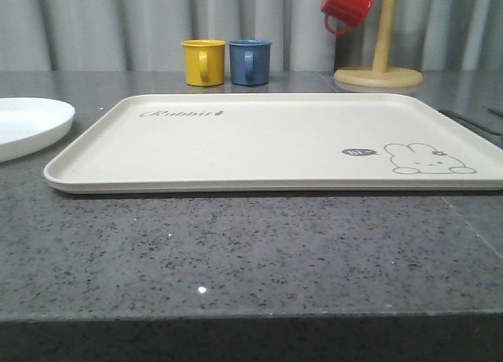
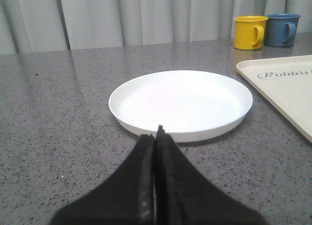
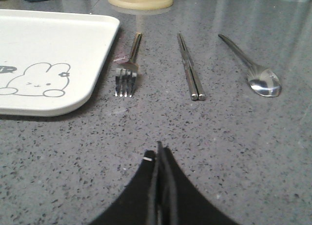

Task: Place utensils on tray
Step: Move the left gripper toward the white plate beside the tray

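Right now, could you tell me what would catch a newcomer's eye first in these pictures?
The big cream tray with its rabbit drawing sits bare in the middle of the table. Beside its right edge the fork, chopsticks and spoon lie in a row on the grey counter, and a white plate lies left of the tray. Behind, a red mug hangs on a wooden stand.

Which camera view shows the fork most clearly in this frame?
The right wrist view: the fork lies whole on the counter beside the tray, tines towards the camera. In the front view, only thin dark streaks past the tray's right edge hint at cutlery.
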Action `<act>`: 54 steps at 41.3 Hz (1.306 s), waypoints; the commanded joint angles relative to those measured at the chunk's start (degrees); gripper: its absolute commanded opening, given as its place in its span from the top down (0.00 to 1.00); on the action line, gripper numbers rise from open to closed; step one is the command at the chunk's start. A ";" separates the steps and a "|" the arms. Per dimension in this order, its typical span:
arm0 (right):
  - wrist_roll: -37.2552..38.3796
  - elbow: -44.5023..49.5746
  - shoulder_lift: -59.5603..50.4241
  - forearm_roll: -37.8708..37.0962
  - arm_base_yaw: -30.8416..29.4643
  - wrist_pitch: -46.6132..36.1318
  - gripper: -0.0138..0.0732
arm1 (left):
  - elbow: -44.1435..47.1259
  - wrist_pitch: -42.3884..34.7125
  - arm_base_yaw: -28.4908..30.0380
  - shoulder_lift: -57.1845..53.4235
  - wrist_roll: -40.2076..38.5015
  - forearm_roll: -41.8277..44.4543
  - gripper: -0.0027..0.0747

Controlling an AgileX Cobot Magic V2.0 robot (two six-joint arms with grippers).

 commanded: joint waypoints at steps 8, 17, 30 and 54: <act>-0.48 -0.18 -0.99 -0.31 -0.33 -5.27 0.97 | 0.26 -5.07 0.08 -1.23 -0.63 -0.42 0.99; -0.48 -0.18 -0.99 -0.31 -0.33 -5.19 0.97 | 0.26 -5.35 0.08 -1.23 -0.63 -0.42 0.99; -0.48 -1.10 -0.99 -0.05 -0.33 -14.30 0.97 | -0.93 -19.57 0.08 -1.23 -0.63 -1.19 0.99; -0.48 -31.96 13.34 2.32 -0.33 7.09 0.97 | -27.81 0.91 -0.06 17.19 -0.63 1.51 0.99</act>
